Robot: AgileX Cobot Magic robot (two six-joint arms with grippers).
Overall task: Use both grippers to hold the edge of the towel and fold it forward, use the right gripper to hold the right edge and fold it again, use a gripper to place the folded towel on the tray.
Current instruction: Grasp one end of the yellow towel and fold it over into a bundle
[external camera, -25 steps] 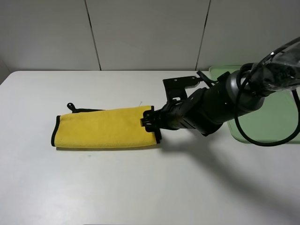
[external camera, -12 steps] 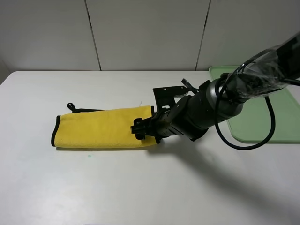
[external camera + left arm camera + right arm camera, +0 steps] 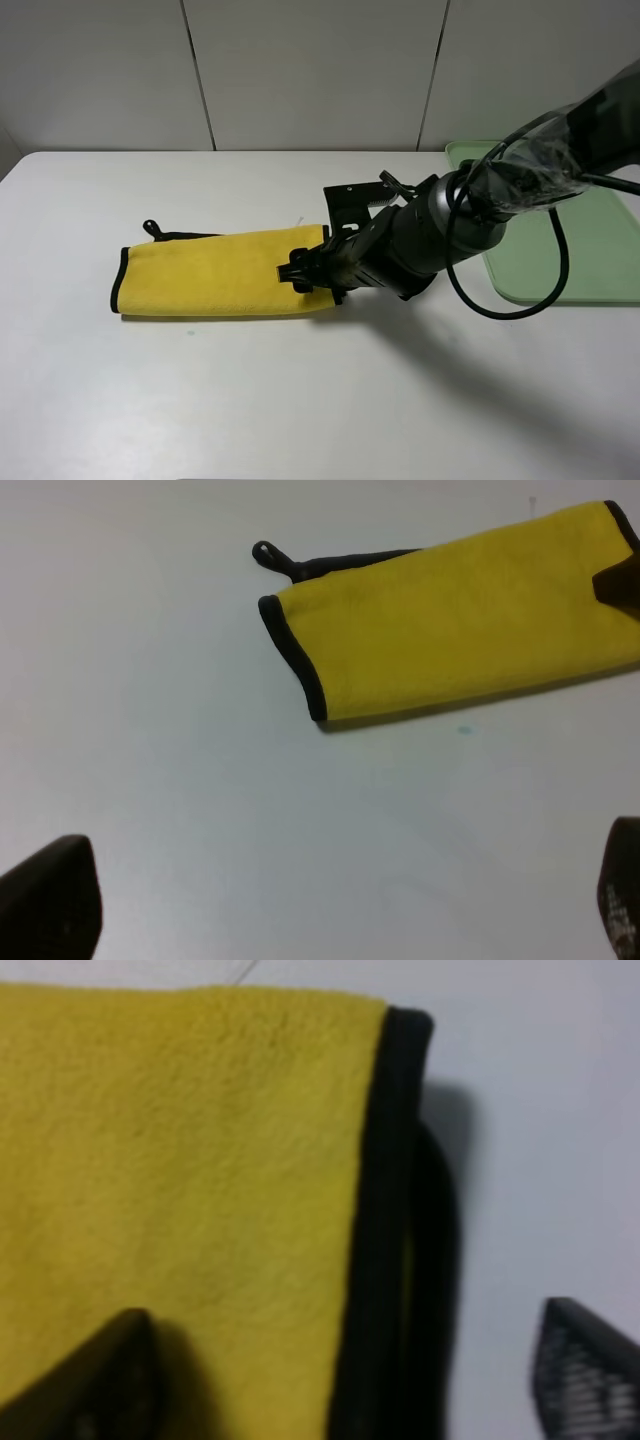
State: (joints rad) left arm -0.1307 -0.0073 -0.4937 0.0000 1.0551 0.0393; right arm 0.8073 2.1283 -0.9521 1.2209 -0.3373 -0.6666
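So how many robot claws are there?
2. The right gripper straddles the towel's right edge. The left gripper shows only its fingertips in its wrist view, above the table, apart from the towel.

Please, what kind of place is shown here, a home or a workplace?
Most likely a robotics lab bench, not a home: a plain white table, a grey panelled wall behind it, and a black cabled robot arm over one end of a yellow towel.

Bright, even light; the towel [image 3: 180, 1160] looks blurred up close.
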